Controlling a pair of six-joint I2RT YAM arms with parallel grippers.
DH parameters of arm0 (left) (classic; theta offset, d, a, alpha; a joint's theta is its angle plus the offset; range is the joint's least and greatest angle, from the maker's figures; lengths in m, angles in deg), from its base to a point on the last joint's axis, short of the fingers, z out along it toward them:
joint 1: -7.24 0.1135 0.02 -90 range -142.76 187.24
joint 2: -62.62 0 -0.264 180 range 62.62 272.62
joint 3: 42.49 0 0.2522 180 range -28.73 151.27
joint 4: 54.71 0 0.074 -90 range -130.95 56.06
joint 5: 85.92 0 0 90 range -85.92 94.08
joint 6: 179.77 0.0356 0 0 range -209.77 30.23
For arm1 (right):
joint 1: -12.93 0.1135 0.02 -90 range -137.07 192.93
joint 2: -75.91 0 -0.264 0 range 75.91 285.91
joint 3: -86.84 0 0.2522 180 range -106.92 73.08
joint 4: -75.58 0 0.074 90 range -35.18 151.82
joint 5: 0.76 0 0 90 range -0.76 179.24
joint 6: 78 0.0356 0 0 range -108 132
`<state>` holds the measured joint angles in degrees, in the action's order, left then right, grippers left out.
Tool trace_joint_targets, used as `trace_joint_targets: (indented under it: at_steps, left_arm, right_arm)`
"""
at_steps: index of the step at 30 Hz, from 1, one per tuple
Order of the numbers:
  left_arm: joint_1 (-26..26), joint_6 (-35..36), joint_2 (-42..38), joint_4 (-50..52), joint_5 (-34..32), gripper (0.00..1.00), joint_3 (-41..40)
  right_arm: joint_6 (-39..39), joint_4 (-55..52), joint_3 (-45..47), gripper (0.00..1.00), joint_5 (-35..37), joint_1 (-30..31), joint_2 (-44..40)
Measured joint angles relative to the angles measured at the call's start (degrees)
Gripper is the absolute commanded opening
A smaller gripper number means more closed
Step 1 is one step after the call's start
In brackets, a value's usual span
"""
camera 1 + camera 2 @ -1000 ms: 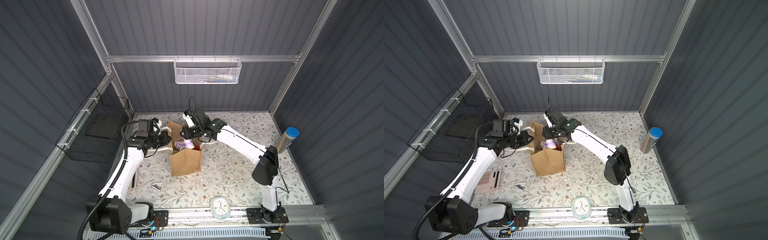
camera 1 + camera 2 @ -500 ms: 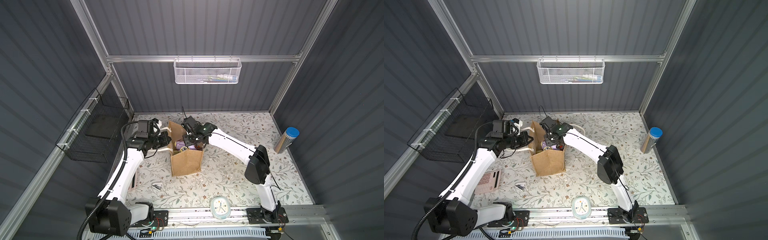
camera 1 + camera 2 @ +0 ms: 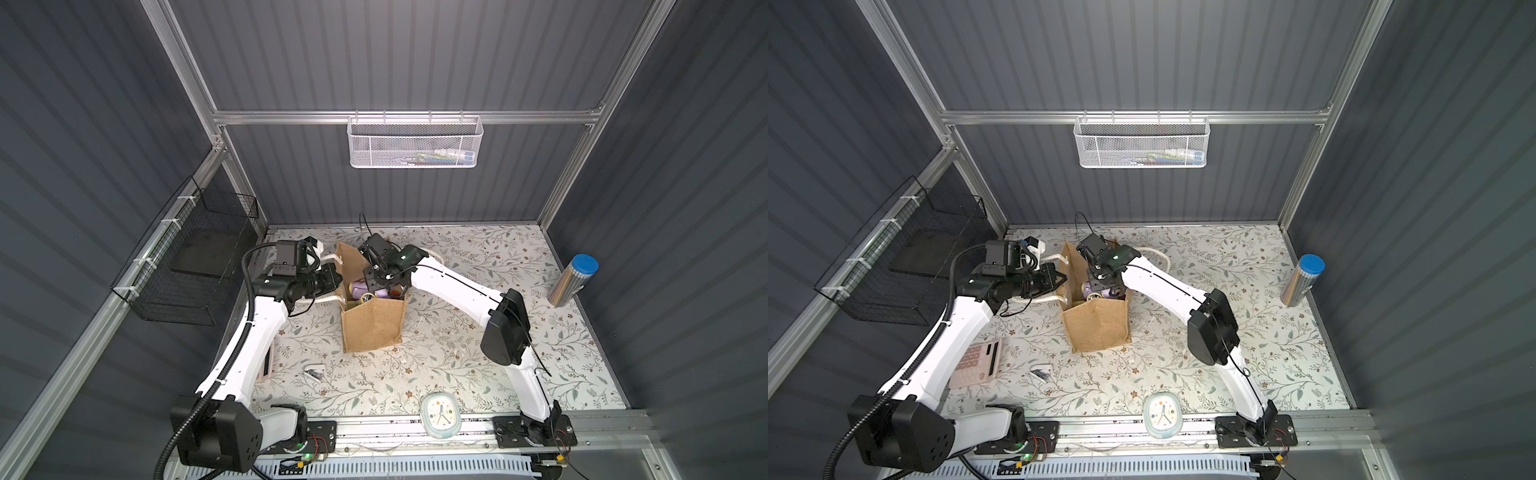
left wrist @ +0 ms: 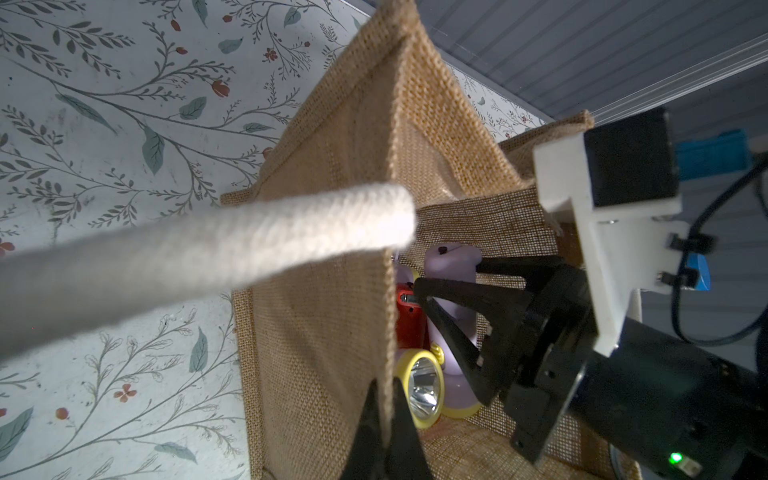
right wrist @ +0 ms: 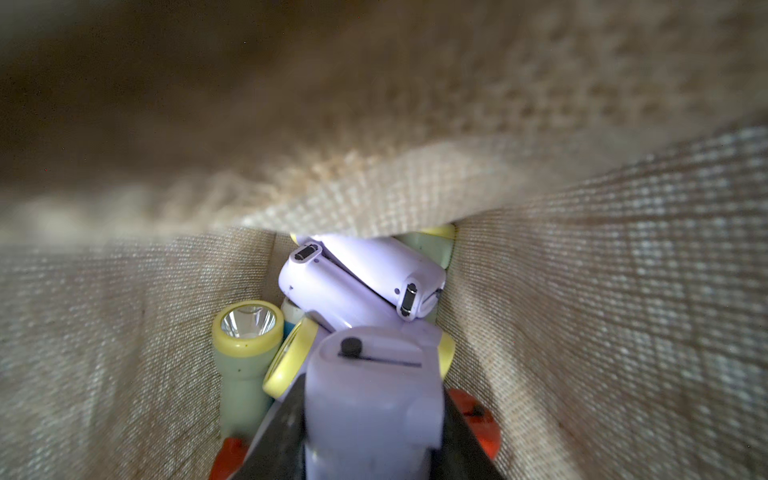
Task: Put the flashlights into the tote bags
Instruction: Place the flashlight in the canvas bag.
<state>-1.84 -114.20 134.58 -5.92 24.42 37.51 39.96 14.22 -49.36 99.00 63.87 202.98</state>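
I am pinching the bag (image 4: 320,332) by its rim with my left tool (image 4: 384,390), clenched tight on the burlap edge near the white rope handle (image 4: 208,257); the bag is standing upright on the flowered desk (image 3: 457,353), mouth open, in both top views. My right tool (image 5: 370,432) is reaching down through that mouth, gripping a lavender flashlight (image 5: 370,395) between its fingers (image 5: 282,432), plain lavender end pointing deeper in; whether it is touching the heap beneath I cannot tell. The other flashlights (image 5: 357,278) are lying piled at the bottom of the bag — two lavender ones crossing each other, a green flashlight (image 5: 245,353) with a yellow head standing on end beside them, red flashlights (image 5: 473,419) showing either side of my fingers. A silver cylinder (image 3: 573,282) is standing well apart on my right; a clock (image 3: 440,419) is lying near the front edge.
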Motion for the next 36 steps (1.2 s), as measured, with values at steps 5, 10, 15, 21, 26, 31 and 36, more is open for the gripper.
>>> trace_joint_targets:
  at_steps: [5,10,15,21,26,31,36]
  left_arm:
    - [0.0,0.0,0.0,-0.2,-0.3,0.0,-0.1]
    - [0.0,0.0,0.0,-0.3,-0.4,0.0,-0.1]
    - [0.0,0.0,0.0,-0.3,-0.8,0.0,-0.1]
    - [0.0,0.0,0.0,-0.3,-0.9,0.0,-0.1]
    - [0.0,0.0,0.0,-0.3,-0.9,0.0,-0.1]
    - [0.0,0.0,0.0,-0.3,-0.9,0.0,-0.1]
    - [0.0,0.0,-0.1,-0.1,-1.0,0.0,-0.1]
  right_arm:
    - [0.5,-0.2,-0.2,0.07,-0.8,0.0,1.0]
    - [0.5,-0.2,-0.3,0.21,-1.2,0.0,1.0]
    - [0.5,-0.3,-0.5,0.33,-1.8,0.0,1.0]
    - [-0.2,-0.7,-0.7,0.46,-2.1,0.0,1.0]
    - [-1.4,-0.8,-1.4,0.53,-3.0,0.0,1.0]
    - [-2.5,-0.5,-1.4,0.56,-4.2,0.0,0.7]
    - [-3.4,-0.5,-1.5,0.57,-5.6,0.0,-0.7]
